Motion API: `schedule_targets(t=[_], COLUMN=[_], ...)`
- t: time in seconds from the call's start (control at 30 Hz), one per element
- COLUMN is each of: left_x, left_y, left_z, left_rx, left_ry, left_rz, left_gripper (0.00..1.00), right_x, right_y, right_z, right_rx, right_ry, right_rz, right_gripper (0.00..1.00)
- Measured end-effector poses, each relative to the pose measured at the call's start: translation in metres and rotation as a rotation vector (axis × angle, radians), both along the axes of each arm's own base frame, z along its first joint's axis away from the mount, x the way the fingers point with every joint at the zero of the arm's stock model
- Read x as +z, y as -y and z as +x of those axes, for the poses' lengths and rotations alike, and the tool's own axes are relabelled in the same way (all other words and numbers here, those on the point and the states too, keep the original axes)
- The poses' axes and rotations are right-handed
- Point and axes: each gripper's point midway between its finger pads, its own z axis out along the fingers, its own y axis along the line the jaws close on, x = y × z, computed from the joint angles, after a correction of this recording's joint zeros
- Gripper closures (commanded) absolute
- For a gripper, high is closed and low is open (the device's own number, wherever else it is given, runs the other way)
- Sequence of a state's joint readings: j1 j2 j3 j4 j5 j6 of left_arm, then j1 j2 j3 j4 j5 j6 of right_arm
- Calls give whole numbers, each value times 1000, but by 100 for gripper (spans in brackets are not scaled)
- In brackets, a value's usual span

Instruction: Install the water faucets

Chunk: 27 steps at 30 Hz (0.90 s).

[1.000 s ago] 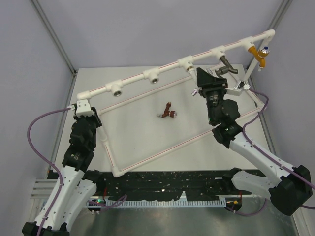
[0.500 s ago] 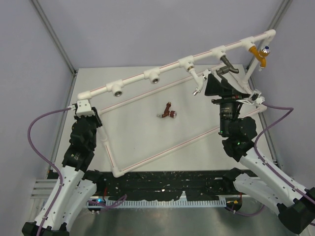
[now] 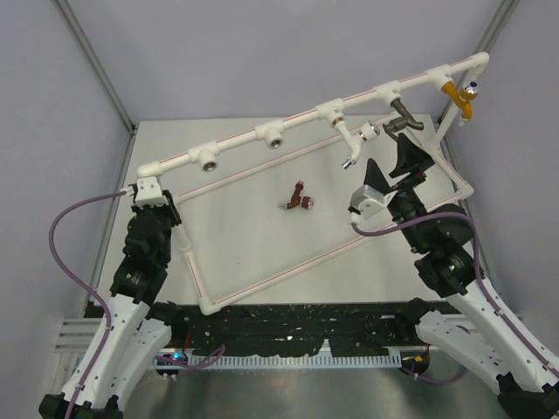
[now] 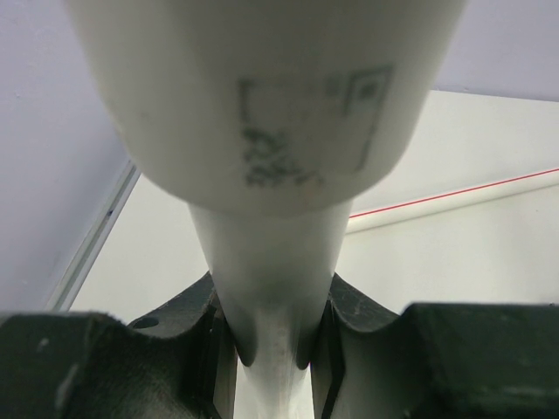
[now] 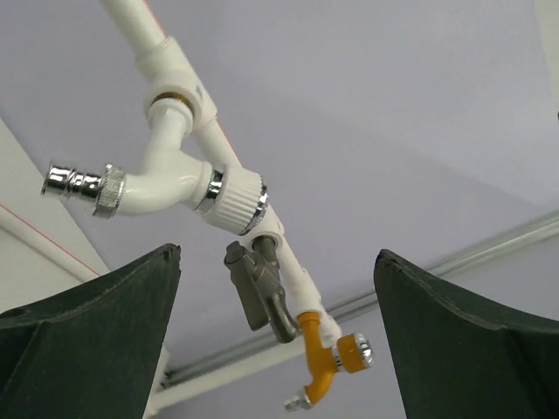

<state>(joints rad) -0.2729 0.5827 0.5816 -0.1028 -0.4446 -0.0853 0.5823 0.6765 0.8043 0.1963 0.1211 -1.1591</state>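
Note:
A white water faucet (image 3: 354, 138) with a chrome spout hangs from a tee of the raised white pipe rail (image 3: 242, 147). It also shows in the right wrist view as the white faucet (image 5: 166, 185). A reddish-brown faucet (image 3: 300, 200) lies loose on the table inside the pipe frame. My right gripper (image 3: 395, 168) stands open just below and right of the white faucet, holding nothing; in its wrist view the right gripper (image 5: 275, 253) gapes wide. My left gripper (image 3: 145, 185) is shut on the frame's left corner post (image 4: 271, 288).
A grey faucet (image 3: 403, 114) and a yellow faucet (image 3: 458, 97) with a blue-and-silver knob sit further right on the rail. Two bare tee sockets (image 3: 208, 157) lie to the left. The frame's low pipes (image 3: 288, 266) cross the grey table (image 3: 236, 231).
My right gripper opened off the white faucet and drew back down and to the right. The white faucet stays on its tee. The left arm has not moved.

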Motion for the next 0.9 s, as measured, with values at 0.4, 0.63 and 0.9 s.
schedule_targets(t=[0.4,0.63,0.9], left_x=[0,0,-1], left_y=[0,0,1], left_z=[0,0,0], left_rx=[0,-2,-4], left_ry=[0,-2,-5], left_rz=[0,0,-8], left_gripper=[100,100,100], right_x=[-47,-51,-41], right_y=[-38,-50,-54], right_z=[49,65,63], right_rx=[-57,-61,-8], right_ry=[38,52,36], right_rz=[-665,-708,-470], right_gripper=[0,47,77])
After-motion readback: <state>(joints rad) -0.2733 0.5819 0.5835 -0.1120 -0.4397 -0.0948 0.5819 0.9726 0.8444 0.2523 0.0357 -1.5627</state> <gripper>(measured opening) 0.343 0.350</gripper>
